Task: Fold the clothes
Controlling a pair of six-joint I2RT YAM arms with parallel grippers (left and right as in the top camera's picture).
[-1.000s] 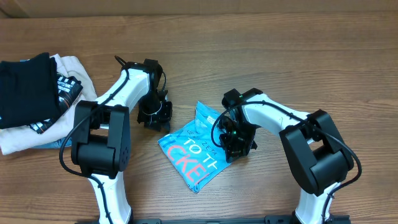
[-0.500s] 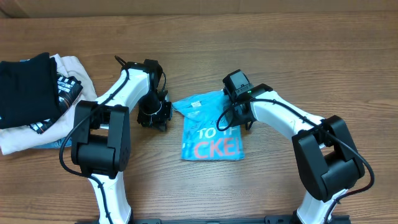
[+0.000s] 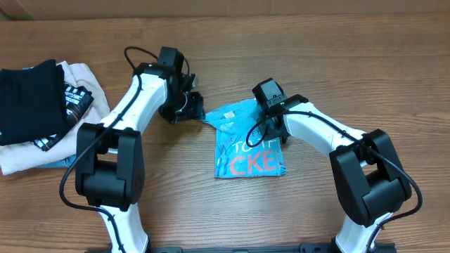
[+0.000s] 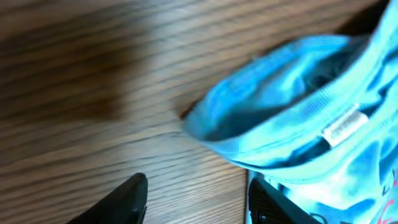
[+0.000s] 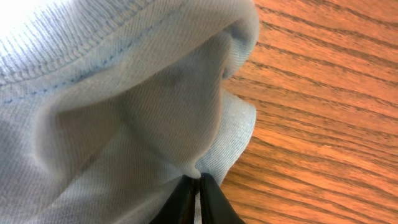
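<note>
The clothes, a sky-blue T-shirt (image 3: 247, 144) with white and coral lettering, lie folded in a rough rectangle at the table's middle. My left gripper (image 3: 195, 109) hangs open just off the shirt's upper-left corner. In the left wrist view its dark fingertips (image 4: 129, 200) stand apart over bare wood, and the shirt's collar with a white label (image 4: 298, 106) lies just beyond them. My right gripper (image 3: 271, 135) sits on the shirt's right part. In the right wrist view the gripper (image 5: 199, 190) is shut on a pinch of the blue fabric (image 5: 124, 106).
A black folded garment (image 3: 31, 98) lies on a cream one (image 3: 79, 76) at the table's left edge. Bare wooden tabletop (image 3: 316, 56) surrounds the shirt on all sides.
The left gripper rose toward the far side, swung to the shirt's collar corner and opened. The shirt shifted slightly right and lies squarer. The right gripper stayed shut on the fabric.
</note>
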